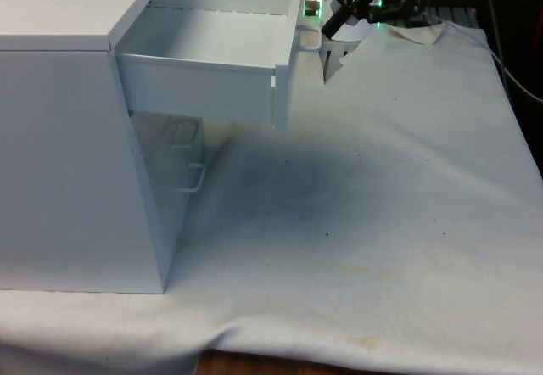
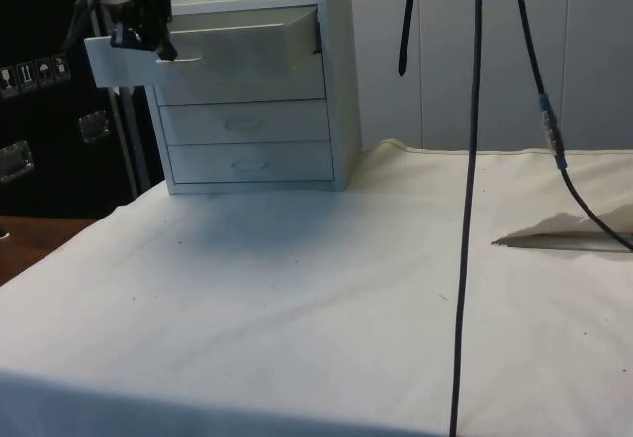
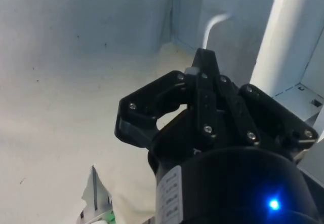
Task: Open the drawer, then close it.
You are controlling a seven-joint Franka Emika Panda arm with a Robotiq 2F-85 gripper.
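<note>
White cloth covers the table where the chest stands with its top drawer pulled out, the gripper clamped on its handle to drive it.

A table draped in a white cloth is carrying a white chest of drawers, which is standing directly on the cloth toward the front view's left.
</note>
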